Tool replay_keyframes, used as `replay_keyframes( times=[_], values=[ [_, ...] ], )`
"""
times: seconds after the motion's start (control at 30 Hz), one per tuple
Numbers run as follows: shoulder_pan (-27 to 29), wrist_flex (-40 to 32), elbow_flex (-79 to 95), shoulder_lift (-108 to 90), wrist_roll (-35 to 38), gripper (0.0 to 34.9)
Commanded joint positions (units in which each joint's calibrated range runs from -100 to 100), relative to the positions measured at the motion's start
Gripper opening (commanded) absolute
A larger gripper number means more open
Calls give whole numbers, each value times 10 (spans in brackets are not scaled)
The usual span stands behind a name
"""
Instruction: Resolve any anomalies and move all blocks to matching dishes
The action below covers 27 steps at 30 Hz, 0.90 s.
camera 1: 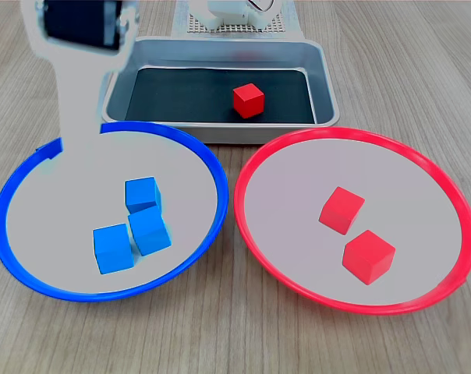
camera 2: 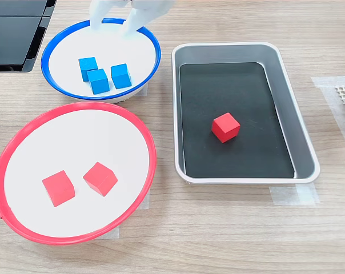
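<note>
A pale wood-grain table (camera 2: 229, 228) carries 2 dishes (camera 2: 151, 149) (camera 2: 45, 68) and a silver tray (camera 2: 287, 103).

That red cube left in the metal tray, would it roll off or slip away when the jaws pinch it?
The red cube probably won't roll: it sits flat on a face. Its matte sides and square shape likely give the jaws a firm hold. It looks small and light, so a nudge might slide it across the tray.

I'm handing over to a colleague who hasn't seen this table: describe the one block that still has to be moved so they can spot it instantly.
Find the rectangular silver tray with the black bottom, to the right of both round dishes in the second exterior view. The lone red block lies on that black bottom. It is the only block outside a dish; the other two red blocks lie in the red-rimmed dish.
</note>
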Motion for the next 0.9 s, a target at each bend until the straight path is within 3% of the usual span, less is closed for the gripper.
replay_keyframes(
  times=[0.0, 0.13, 0.37, 0.67, 0.87],
  values=[
    [-31, 148, 28, -111, -1, 99],
    [-79, 239, 143, -208, 3, 97],
    [-128, 202, 339, -302, -9, 185],
    [-158, 129, 420, -301, 9, 194],
    [-188, 102, 445, -282, 20, 163]
  ],
)
